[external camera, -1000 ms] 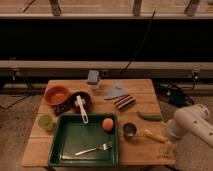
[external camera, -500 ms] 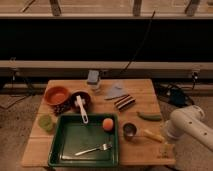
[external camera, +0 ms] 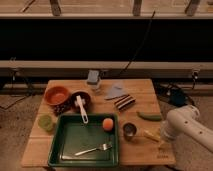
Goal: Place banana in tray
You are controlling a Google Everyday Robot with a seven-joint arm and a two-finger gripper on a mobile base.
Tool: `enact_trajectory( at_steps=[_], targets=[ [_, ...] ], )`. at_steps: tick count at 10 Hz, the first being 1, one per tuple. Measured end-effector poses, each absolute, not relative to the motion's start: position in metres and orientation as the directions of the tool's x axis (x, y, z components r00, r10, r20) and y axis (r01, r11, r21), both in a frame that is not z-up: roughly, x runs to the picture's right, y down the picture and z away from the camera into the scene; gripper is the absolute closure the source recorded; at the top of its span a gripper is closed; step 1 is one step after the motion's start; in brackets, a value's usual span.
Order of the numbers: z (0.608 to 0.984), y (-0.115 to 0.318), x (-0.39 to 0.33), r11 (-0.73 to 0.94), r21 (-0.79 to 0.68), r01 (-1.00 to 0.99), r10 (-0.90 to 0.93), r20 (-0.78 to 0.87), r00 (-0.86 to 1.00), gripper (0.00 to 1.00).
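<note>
The yellow banana lies on the wooden table near the front right corner, right of a small metal cup. The dark green tray sits at the front left and holds a fork and an orange fruit. My gripper is at the end of the white arm, which reaches in from the right. The gripper is right at the banana's right end and covers part of it.
A dark green cucumber-like vegetable lies just behind the banana. An orange bowl, a dark bowl with a white brush, a green cup, a striped block and a grey cloth stand further back.
The white arm has moved down a little, bringing the gripper lower at the banana. Nothing on the table has moved.
</note>
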State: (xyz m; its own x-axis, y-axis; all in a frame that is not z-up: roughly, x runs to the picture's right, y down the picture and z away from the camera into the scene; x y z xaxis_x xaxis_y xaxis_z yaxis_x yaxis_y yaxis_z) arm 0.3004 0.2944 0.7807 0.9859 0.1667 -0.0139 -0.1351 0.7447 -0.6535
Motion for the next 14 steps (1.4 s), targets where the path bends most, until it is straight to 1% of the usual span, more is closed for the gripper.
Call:
enact_trajectory(
  at_steps=[1, 2, 4, 7, 9, 11, 14],
  targets=[
    [0.780, 0.294, 0.300, 0.740, -0.658, -0.138, 0.172, -0.014, 0.985, 0.76],
    [0.778, 0.293, 0.299, 0.736, -0.663, -0.139, 0.173, -0.015, 0.985, 0.85],
    [0.769, 0.284, 0.295, 0.728, -0.672, -0.138, 0.175, -0.014, 0.985, 0.99],
    [0.745, 0.247, 0.280, 0.719, -0.683, -0.129, 0.172, -0.005, 0.985, 1.00],
    [0.729, 0.217, 0.251, 0.716, -0.692, -0.089, 0.150, 0.028, 0.988, 1.00],
    [0.712, 0.197, 0.218, 0.716, -0.697, -0.039, 0.125, 0.073, 0.990, 1.00],
    [0.685, 0.186, 0.172, 0.715, -0.697, 0.050, 0.085, 0.158, 0.984, 1.00]
  ],
)
